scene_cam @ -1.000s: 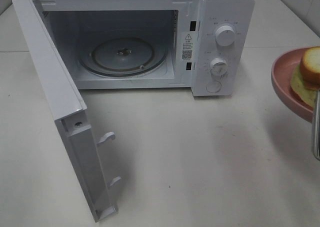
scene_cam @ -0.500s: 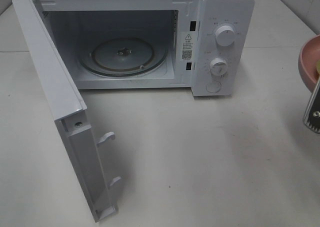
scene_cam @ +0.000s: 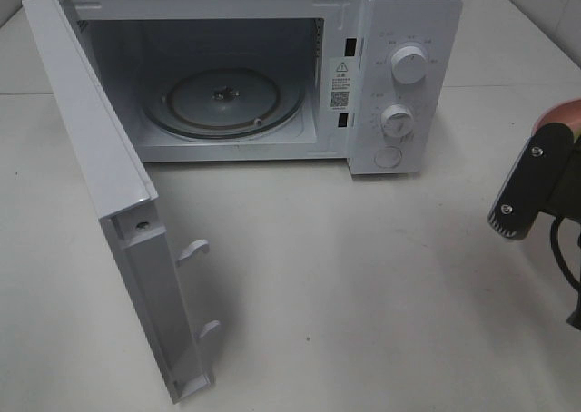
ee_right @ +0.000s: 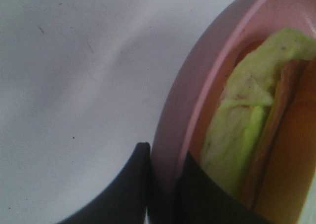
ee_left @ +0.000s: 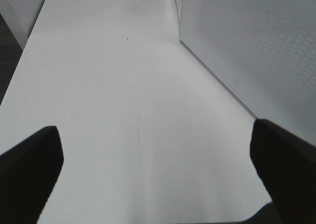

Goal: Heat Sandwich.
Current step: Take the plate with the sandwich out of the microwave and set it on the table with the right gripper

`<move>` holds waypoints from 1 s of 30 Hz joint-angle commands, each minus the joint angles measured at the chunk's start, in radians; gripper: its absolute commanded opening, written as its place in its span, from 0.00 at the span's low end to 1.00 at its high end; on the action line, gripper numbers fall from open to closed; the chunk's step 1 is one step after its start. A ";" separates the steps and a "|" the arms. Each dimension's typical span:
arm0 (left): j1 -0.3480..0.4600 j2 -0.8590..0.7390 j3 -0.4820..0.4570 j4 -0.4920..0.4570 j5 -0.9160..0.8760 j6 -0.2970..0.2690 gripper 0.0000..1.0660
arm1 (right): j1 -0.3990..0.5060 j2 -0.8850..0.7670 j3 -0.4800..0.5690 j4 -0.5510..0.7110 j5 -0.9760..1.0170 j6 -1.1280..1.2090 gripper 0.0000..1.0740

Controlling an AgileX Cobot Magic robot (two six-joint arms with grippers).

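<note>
In the right wrist view the sandwich (ee_right: 242, 135), pale yellow with green tints, lies on a round pink plate (ee_right: 177, 115). My right gripper (ee_right: 165, 174) is shut on the plate's rim, one finger outside and one inside. From the high camera only a sliver of the plate (scene_cam: 561, 115) shows at the right edge, behind the right arm's black body (scene_cam: 531, 181); the sandwich is hidden there. My left gripper (ee_left: 158, 155) stands open over bare table, holding nothing.
The white microwave (scene_cam: 399, 31) stands at the back with its door (scene_cam: 100, 176) swung wide to the left and its glass turntable (scene_cam: 222, 99) bare. The door's perforated panel (ee_left: 256, 51) is close beside the left gripper. White tabletop (scene_cam: 345, 285) lies in front.
The right arm has carried the plate rightward, almost out of the high view. The sandwich has left that view and the arm's black body now shows. The left side is unchanged.
</note>
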 commanded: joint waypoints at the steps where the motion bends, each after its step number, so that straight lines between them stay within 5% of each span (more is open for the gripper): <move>1: -0.001 -0.016 0.002 -0.002 -0.013 -0.006 0.92 | -0.045 0.028 -0.010 -0.047 0.000 0.053 0.02; 19: -0.001 -0.016 0.002 -0.002 -0.013 -0.006 0.92 | -0.312 0.153 -0.131 -0.043 0.001 0.204 0.04; 30: -0.001 -0.016 0.002 -0.002 -0.013 -0.006 0.92 | -0.387 0.248 -0.172 -0.039 0.000 0.316 0.04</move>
